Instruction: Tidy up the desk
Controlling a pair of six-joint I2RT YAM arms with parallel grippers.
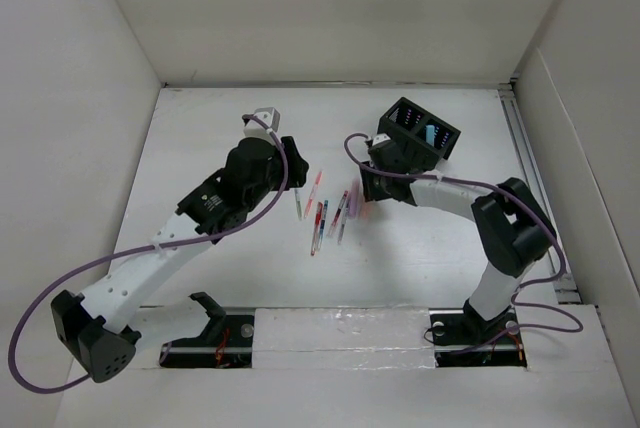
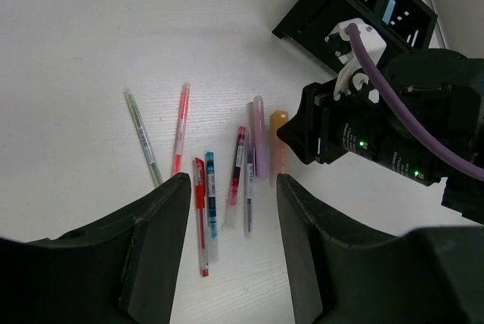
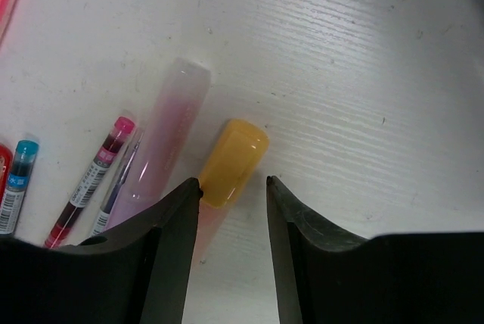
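Note:
On the white desk (image 1: 430, 248) several pens lie in a loose row (image 1: 328, 216). In the left wrist view they are a green pen (image 2: 144, 138), a pink pen (image 2: 180, 129), a red pen (image 2: 200, 214), a teal pen (image 2: 211, 203), a magenta pen (image 2: 237, 165) and a purple pen (image 2: 248, 188). Next to them lie a lilac highlighter (image 3: 162, 142) and an orange-capped highlighter (image 3: 231, 159). My right gripper (image 3: 233, 184) is open and low, its jaws either side of the orange-capped highlighter. My left gripper (image 2: 233, 180) is open and empty above the pens.
A black compartmented pen holder (image 1: 420, 133) stands at the back right, just behind my right gripper (image 1: 368, 194), with a light blue item in one compartment. White walls enclose the desk. A metal rail runs along the right edge (image 1: 525, 158).

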